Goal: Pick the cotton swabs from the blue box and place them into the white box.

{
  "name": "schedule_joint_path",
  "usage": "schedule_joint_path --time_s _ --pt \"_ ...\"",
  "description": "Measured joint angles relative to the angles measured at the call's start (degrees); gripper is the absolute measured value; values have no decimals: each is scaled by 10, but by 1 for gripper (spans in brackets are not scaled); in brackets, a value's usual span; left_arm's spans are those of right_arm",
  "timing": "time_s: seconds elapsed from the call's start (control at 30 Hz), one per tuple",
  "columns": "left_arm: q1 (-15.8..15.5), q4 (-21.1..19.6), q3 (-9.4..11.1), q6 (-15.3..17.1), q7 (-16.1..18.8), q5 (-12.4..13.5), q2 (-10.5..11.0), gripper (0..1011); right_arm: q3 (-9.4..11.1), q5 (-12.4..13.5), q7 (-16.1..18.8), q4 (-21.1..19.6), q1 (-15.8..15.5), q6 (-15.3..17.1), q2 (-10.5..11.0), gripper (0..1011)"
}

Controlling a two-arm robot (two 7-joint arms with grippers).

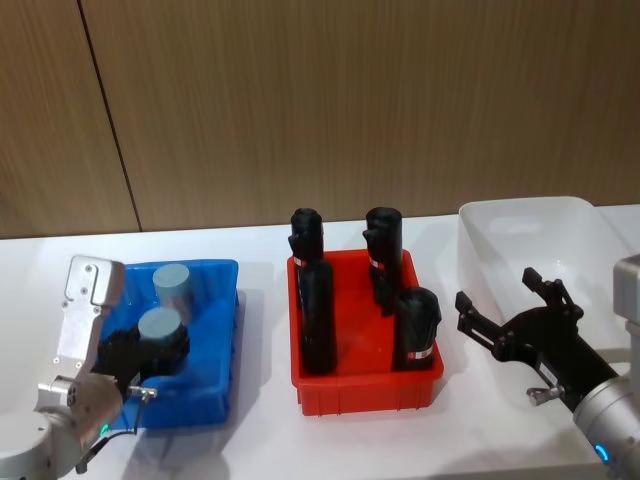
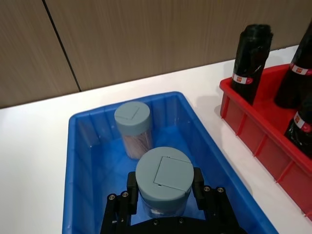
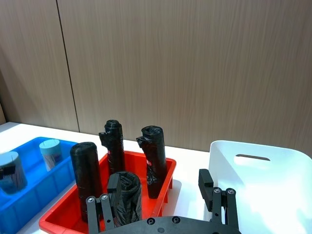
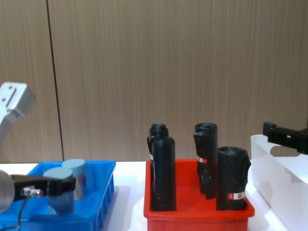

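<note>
Two cotton swabs tubs with pale blue lids stand in the blue box point(image 1: 222, 300) point(image 2: 122, 103) point(image 4: 98, 192). The near tub point(image 1: 160, 324) point(image 2: 163, 170) point(image 4: 58, 174) sits between the fingers of my left gripper point(image 1: 158, 346) point(image 2: 164, 191), which is shut on its sides. The far tub point(image 1: 172, 285) point(image 2: 132, 124) point(image 3: 50, 152) stands free behind it. My right gripper point(image 1: 497, 290) point(image 3: 161, 200) hovers open and empty at the near left side of the white box point(image 1: 520, 207) point(image 3: 263, 180) point(image 4: 262, 154).
A red bin point(image 1: 370, 388) point(image 4: 192, 211) holding several tall black rolls point(image 1: 318, 315) stands between the blue and white boxes. A wood-panelled wall runs behind the white table point(image 1: 265, 420).
</note>
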Motion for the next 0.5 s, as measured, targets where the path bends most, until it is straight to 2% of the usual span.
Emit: schedule_joint_path --time_s 0.2,0.5 --pt "13 -41 -2 -6 -5 8 9 659 0 0 0 0 0 0 0 1002" --pt "26 -100 -5 -5 -39 19 25 659 0 0 0 0 0 0 0 1002"
